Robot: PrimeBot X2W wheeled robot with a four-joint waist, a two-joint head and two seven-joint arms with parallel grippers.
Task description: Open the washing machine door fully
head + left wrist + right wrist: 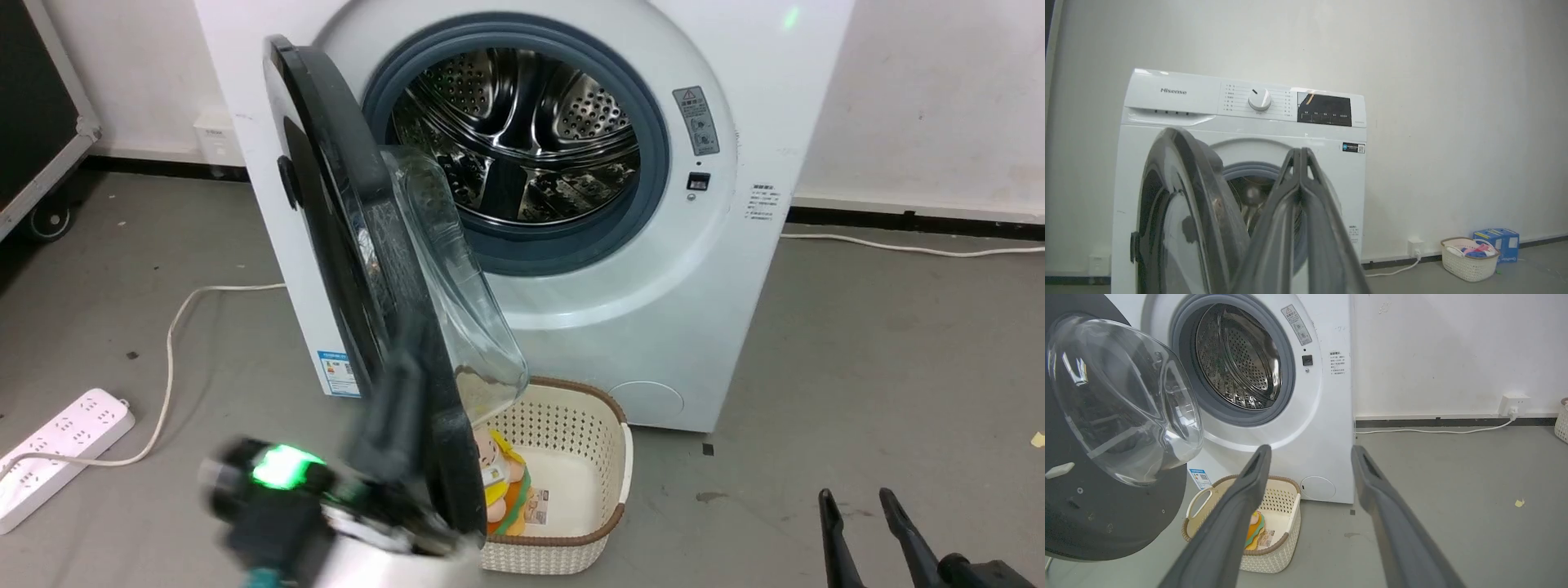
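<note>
**Door swung out from the machine, left fingers pressed together beside its lower rim**

The washing machine [694, 327] is being shown standing at the far edge of the floor [898, 367], against the wall. The washing machine door [326, 204] is being held out from the front on its left-side hinge, nearly edge-on to the head view, with its glass bowl turned toward the steel drum [522, 139].

The left gripper [1300, 157] is being kept closed, its two fingers pressed flat together with nothing seen between them. In the head view this arm is being raised from the lower left, blurred, with the fingers up against the door's lower rim; whether they are touching it cannot be told.

The right gripper [1310, 453] is being kept low at the right, well apart from the door, its fingers spread wide and empty. A cream basket [608, 465] is being left on the floor just before the machine.
</note>
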